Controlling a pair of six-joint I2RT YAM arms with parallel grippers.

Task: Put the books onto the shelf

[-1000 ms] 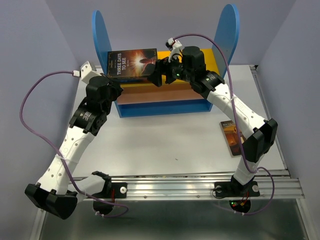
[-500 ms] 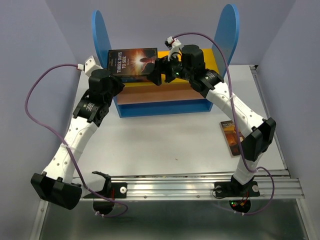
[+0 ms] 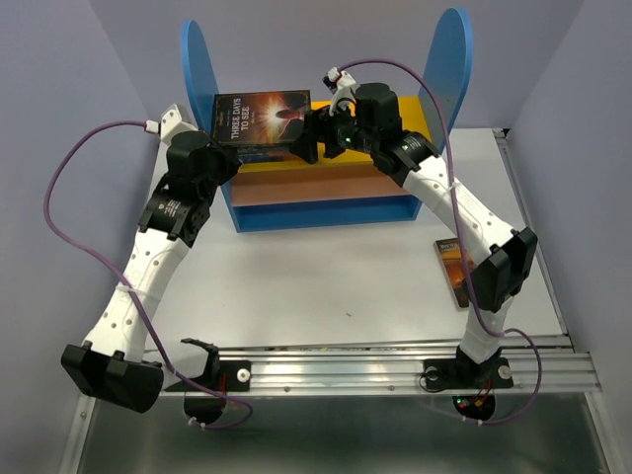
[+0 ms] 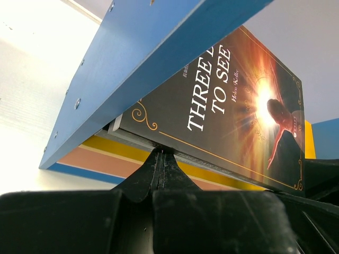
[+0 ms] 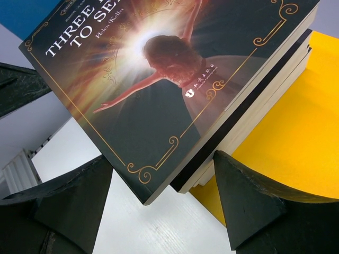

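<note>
Top external view: a stack of thin paperbacks (image 3: 262,118), topped by a dark cover with an orange sunburst and white title, sits on the yellow top board (image 3: 395,156) of the small shelf (image 3: 454,59) with tall round-topped blue side panels, close to the left panel. The right pincer (image 3: 306,138) stands with jaws wide apart, the stack's right corner between them. In the right wrist view its fingers (image 5: 249,201) flank that corner. The left pincer (image 4: 160,159) has its jaws pressed together, the tip just below the stack's lower edge, beside the blue panel. A brown-orange paperback (image 3: 456,269) lies flat on the white bench (image 3: 326,267) near the right arm.
</note>
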